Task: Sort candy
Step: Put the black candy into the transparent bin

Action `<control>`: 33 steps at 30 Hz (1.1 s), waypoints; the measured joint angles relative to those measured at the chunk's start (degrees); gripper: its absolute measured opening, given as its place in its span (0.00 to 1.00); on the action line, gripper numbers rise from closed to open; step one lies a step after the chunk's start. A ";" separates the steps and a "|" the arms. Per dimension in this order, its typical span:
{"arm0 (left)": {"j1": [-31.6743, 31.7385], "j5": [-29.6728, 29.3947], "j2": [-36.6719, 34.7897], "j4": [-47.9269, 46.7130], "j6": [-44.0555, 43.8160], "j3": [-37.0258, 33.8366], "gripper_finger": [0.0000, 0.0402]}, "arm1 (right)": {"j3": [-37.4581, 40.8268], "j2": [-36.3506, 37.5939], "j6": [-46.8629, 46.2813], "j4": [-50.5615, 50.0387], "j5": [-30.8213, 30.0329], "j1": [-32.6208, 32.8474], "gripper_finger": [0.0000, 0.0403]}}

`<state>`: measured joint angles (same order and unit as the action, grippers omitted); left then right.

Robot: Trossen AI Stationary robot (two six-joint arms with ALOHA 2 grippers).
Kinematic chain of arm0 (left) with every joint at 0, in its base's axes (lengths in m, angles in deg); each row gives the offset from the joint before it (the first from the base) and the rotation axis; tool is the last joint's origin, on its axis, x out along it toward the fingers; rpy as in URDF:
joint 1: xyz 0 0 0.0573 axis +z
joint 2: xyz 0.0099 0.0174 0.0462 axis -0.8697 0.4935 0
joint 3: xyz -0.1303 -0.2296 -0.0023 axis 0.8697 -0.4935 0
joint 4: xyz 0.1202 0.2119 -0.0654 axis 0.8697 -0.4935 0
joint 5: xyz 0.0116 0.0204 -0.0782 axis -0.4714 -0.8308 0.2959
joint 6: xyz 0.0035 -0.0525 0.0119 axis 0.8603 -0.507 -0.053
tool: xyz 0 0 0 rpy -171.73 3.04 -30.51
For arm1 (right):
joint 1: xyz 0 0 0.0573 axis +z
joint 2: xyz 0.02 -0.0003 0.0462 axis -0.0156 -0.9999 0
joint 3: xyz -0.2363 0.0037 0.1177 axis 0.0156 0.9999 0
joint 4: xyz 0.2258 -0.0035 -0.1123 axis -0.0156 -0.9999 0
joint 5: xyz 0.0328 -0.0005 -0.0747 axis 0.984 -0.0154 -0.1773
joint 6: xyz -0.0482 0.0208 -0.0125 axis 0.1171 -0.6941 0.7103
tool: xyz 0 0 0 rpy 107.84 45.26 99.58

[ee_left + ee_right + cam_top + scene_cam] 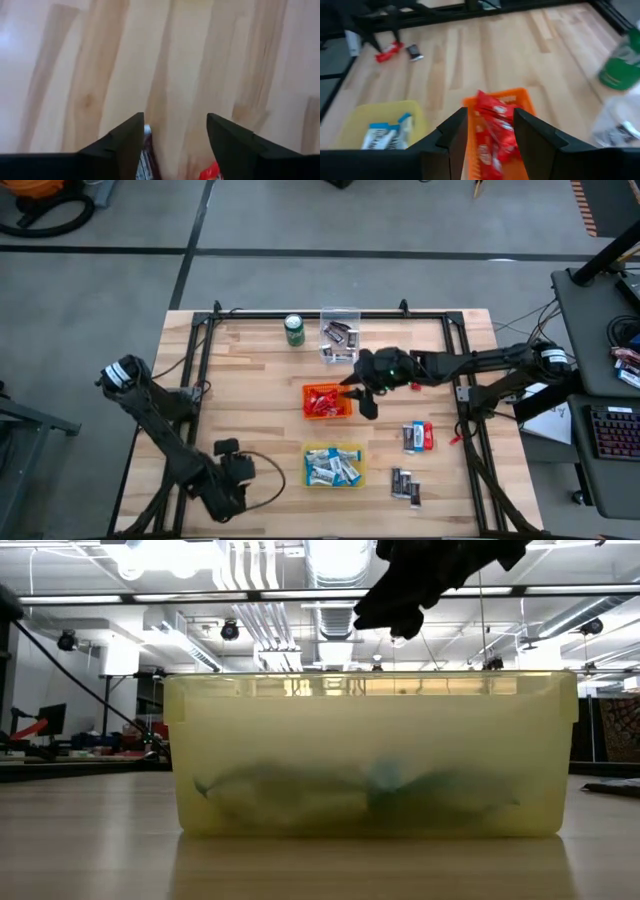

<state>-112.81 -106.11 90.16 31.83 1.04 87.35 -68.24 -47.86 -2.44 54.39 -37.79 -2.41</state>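
A pale wooden worktop [260, 395] carries a green can [294, 329] and clear bin [340, 320] at the far edge, an orange bin [328, 402] mid-worktop, a yellow bin [333, 465] nearer, and loose candy bars [417, 436] to the right.

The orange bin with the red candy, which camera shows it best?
The high view: the orange bin shows whole, red candy inside. The right wrist view shows it close but partly behind its own fingers. The other two views miss it.
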 joint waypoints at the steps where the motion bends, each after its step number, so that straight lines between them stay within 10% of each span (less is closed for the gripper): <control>1: -1.07 -0.26 0.69 -0.17 -0.76 -0.02 0.51 | 0.32 0.00 -0.40 0.79 0.00 0.66 0.36; 17: -6.97 0.79 7.56 -5.96 -16.28 -3.30 0.51 | 0.89 -0.47 -2.26 3.48 -3.67 8.35 0.35; 33: -7.32 0.16 6.68 2.75 -19.24 -10.19 0.17 | 1.03 -0.48 -2.26 3.45 -4.68 9.54 0.34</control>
<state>-120.13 -105.95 96.84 34.59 -18.21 77.17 -67.21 -48.34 -4.70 57.85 -42.47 7.13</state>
